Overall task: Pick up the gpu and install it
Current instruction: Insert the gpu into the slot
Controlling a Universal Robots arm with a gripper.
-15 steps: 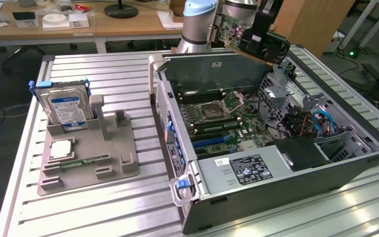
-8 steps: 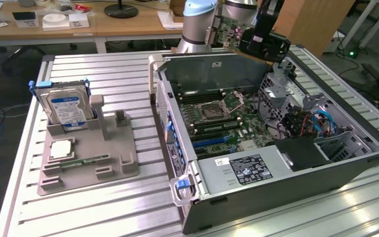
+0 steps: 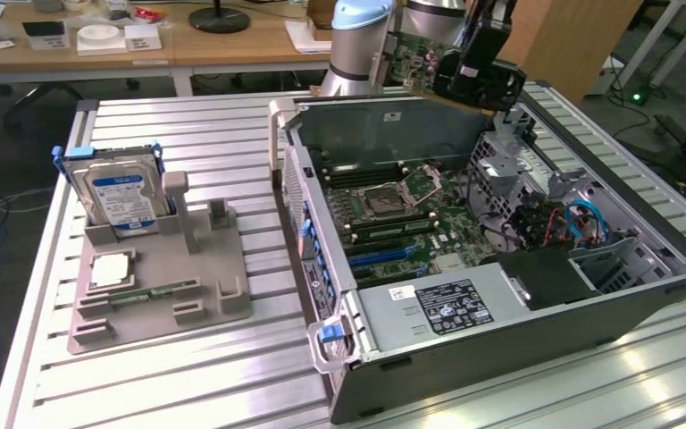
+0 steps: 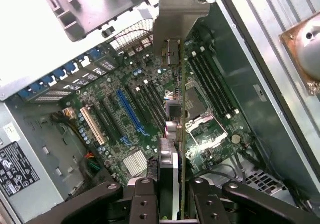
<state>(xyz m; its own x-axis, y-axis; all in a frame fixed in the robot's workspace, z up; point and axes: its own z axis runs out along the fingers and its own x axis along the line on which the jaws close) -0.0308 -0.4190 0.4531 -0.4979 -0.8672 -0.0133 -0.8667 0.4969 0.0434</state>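
gpu [image 4: 169, 156] edge-on, pinched in claw [image 4: 172, 191]; long axis outward, bracket end [image 4: 177, 12] probably farthest.

My arm [image 3: 361, 40] stands just behind the far wall of the computer case [image 3: 379, 134], its blue-capped silver joint upright beyond that wall. My wrist [image 3: 439, 18] sits higher, above the case's far rim. From it my gripper [image 3: 450, 76] hangs over the case's open interior, looking down into it and raised clear of the board inside. My two black fingers [image 4: 142, 196] are drawn partway together, clamping the gpu [image 4: 172, 134] by its two faces, edge-on between them.
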